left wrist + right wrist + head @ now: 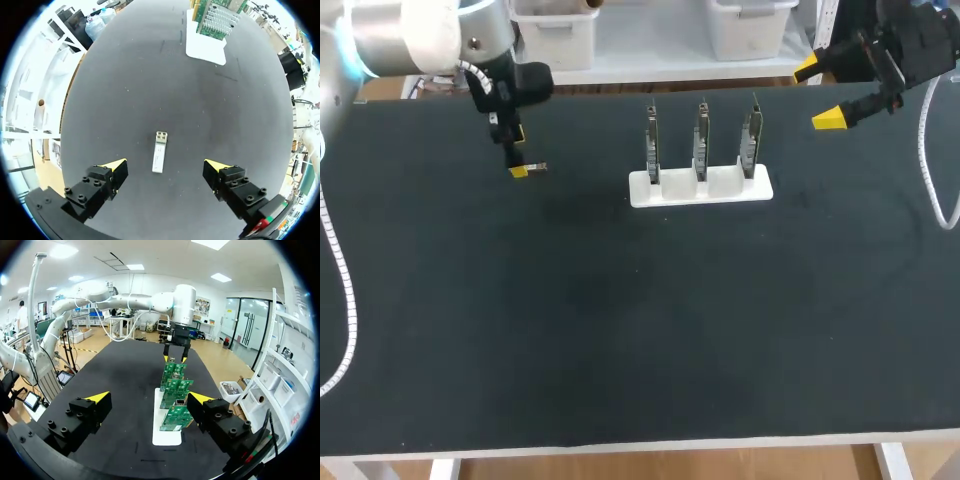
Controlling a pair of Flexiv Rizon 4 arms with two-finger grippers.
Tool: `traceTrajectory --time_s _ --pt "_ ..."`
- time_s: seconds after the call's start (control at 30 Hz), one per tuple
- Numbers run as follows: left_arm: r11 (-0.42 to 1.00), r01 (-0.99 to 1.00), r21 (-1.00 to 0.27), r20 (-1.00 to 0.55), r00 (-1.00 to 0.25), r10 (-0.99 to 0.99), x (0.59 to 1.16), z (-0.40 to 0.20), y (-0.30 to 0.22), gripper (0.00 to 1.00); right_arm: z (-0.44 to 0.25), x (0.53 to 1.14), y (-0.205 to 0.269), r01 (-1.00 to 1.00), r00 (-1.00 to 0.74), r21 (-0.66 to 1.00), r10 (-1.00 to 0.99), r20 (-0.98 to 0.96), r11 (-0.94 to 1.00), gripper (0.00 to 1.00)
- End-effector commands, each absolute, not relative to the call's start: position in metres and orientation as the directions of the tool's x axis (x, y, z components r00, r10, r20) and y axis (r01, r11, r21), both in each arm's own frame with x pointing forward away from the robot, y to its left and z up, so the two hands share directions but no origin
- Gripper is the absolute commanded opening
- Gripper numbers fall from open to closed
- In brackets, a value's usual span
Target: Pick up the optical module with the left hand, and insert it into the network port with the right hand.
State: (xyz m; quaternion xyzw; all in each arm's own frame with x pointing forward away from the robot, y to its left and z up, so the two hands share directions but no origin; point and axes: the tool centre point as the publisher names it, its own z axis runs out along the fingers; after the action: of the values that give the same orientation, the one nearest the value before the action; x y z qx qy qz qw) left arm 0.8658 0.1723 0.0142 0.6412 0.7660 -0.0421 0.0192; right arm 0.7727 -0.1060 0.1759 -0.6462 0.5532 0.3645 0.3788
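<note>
Under spread left pincer: optical module, far from card stand; right pincer spread, table edge.

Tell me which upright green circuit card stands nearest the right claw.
The green circuit card at the white plastic holder's right-arm end; the other two stand farther off.

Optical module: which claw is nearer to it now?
Left. The left claw hangs open over the optical module, a finger at each side. The right claw sits far off, beyond the white card holder, near the far right corner of the table.
</note>
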Motion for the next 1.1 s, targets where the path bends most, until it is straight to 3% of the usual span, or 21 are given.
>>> traceTrajectory --time_s 0.03,1.1 --pt "0.16 0.966 -0.205 -0.084 -0.18 0.98 0.871 0.011 0.178 1.0 0.176 0.772 -0.106 -0.991 0.123 -0.087 -0.439 -0.89 -0.1 1.0" --pt "0.15 0.964 -0.22 -0.061 -0.167 0.984 0.877 -0.001 0.168 1.0 0.176 0.772 -0.106 -0.991 0.123 -0.087 -0.439 -0.89 -0.1 1.0"
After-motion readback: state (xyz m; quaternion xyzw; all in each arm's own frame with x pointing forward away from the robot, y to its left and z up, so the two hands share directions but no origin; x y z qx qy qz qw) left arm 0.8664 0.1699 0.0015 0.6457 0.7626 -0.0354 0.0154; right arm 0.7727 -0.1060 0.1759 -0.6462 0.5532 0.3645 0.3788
